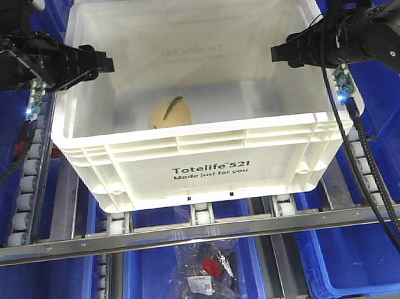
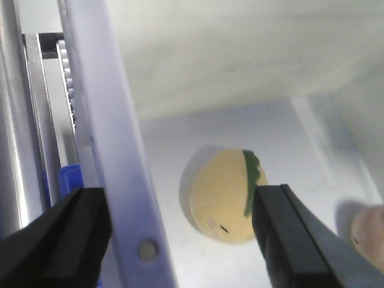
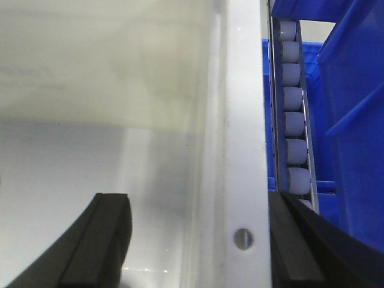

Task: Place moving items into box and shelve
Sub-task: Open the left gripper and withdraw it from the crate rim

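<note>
The box (image 1: 208,169), a white ribbed crate printed "Totelife 521", rests on roller tracks. One moving item, a pale yellow mango-shaped thing (image 1: 170,112) with a green stem strip, lies on its floor left of centre. My left gripper (image 1: 100,62) is open and straddles the box's left rim (image 2: 123,180); the mango (image 2: 223,198) shows between its fingers, low inside. A pale pinkish rounded thing (image 2: 369,231) peeks in at the lower right edge. My right gripper (image 1: 281,53) is open astride the right rim (image 3: 243,150), its outer finger (image 3: 312,246) close against the rim's outside.
Blue plastic bins (image 1: 394,238) flank the box on both sides and sit below it. The bin under the box holds a clear bag of dark parts (image 1: 206,274). Roller tracks (image 3: 293,120) run along the box's sides, and a metal rail (image 1: 206,232) crosses in front.
</note>
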